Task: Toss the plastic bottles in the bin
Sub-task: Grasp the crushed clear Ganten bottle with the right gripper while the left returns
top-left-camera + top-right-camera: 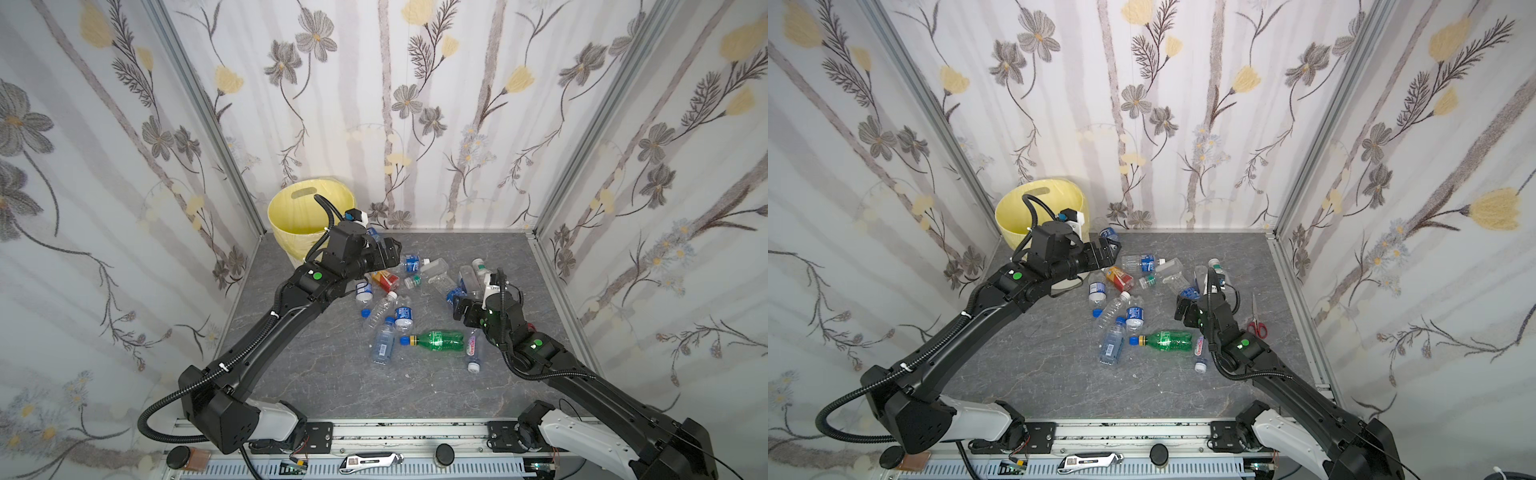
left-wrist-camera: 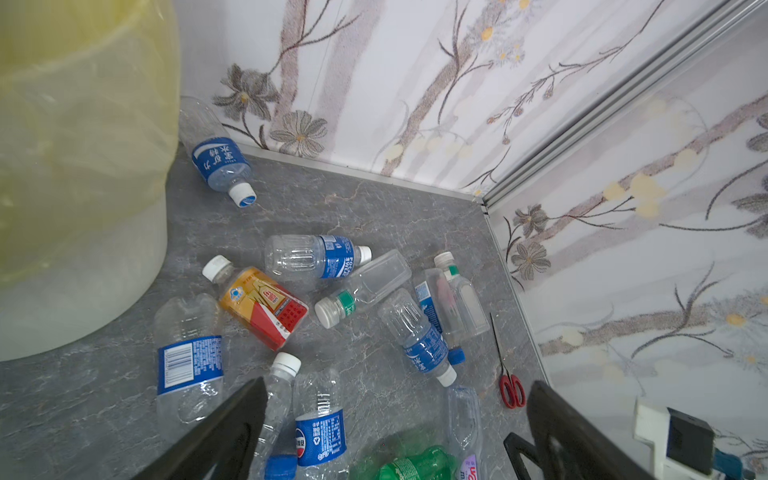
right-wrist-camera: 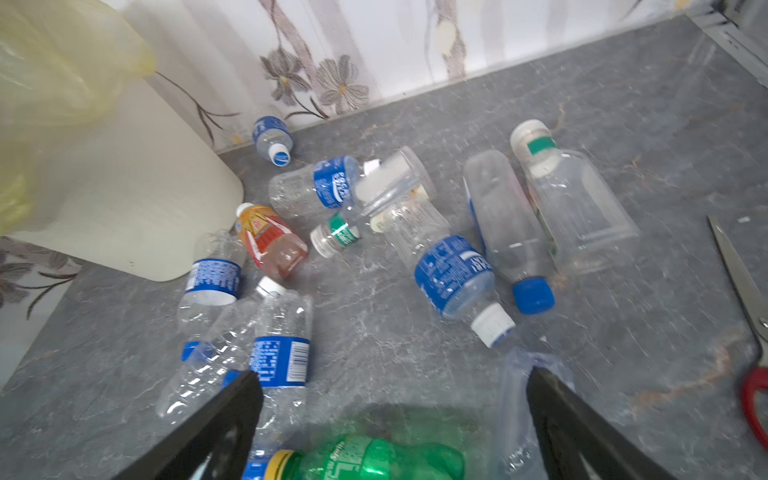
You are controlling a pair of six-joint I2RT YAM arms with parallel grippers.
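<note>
Bottles (image 1: 383, 341): were strewn flat on the counter (image 1: 332, 386), heaped from its middle to its back.
Green bottle (image 1: 442, 340): was laid at the heap's front.
Orange-red bottle (image 2: 262, 305): was laid near the bin's foot.
Bin (image 1: 282, 232): was stood in the back left corner, with a yellow liner over its rim.
Left jaws: were spread wide with nothing gripped, above the heap's bin side.
Right jaws: were spread wide with nothing gripped, above the heap's right side.
Scissors (image 1: 1256, 324): were laid by the right wall.
</note>
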